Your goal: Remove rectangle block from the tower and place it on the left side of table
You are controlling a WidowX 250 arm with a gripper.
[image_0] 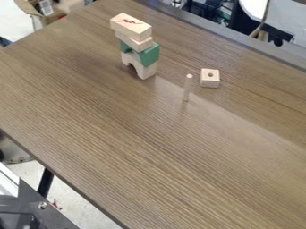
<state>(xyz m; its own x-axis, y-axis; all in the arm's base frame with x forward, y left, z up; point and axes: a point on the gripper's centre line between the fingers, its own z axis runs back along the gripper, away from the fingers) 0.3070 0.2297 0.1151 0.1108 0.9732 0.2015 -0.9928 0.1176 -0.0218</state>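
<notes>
A small tower of blocks stands on the wooden table [137, 147], toward its back left. Its top piece is a natural-wood rectangle block [131, 26] with red marking, lying flat. Under it is a thinner wooden block [135, 41], set slightly askew. Below that come green pieces [148, 55], and a pale wooden arch block [141, 68] forms the bottom, resting on the table.
Right of the tower, a thin wooden peg [188, 87] stands upright. Just beyond it lies a wooden cube [210, 78] with a hole. The table's left edge runs diagonally down toward the bottom; dark metal equipment [37, 208] sits past it at the lower left.
</notes>
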